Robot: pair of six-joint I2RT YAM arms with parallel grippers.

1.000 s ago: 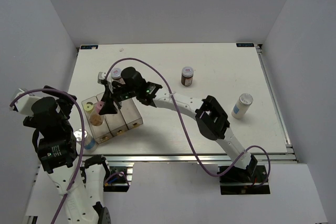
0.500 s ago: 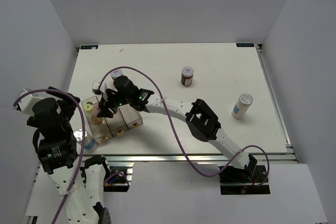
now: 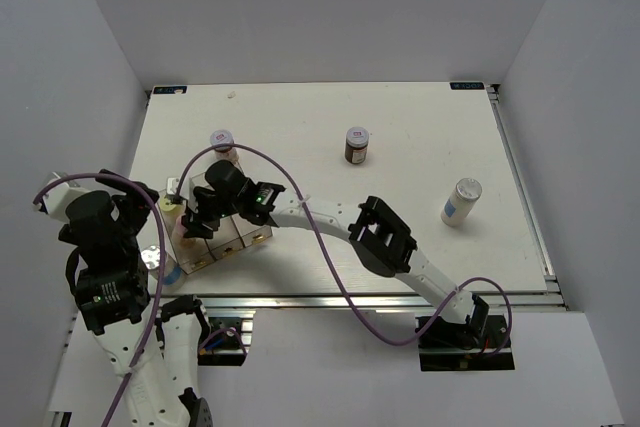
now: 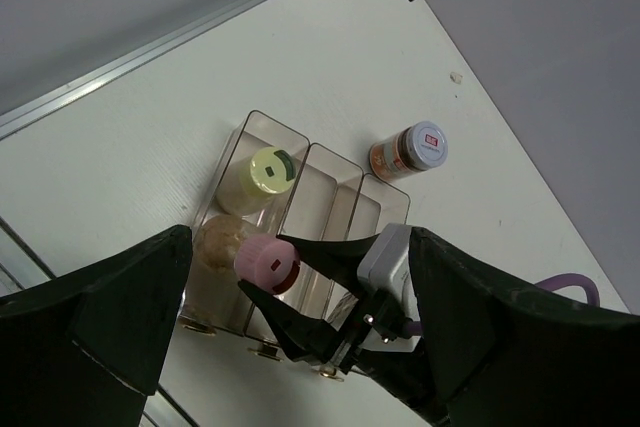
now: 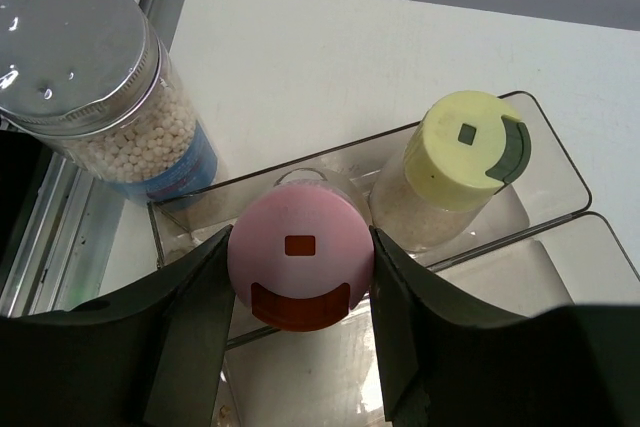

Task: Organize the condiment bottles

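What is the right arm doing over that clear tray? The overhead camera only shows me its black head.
Observer: The right wrist view shows its tool closed on a pink-lidded jar, clamping the lid from both sides.
Visitor: Anything in the tray already?
Observer: A yellow-lidded jar stands in the same end compartment, beside the pink one.
Visitor: Any jar just outside it?
Observer: A silver-lidded jar of white beads, next to that end.

Bright, even light from above leaves the white desk (image 3: 400,137) pale, with only soft, faint shadows. Small glare spots dot the silver lid (image 5: 70,42) near the front left corner, and focus is sharp.
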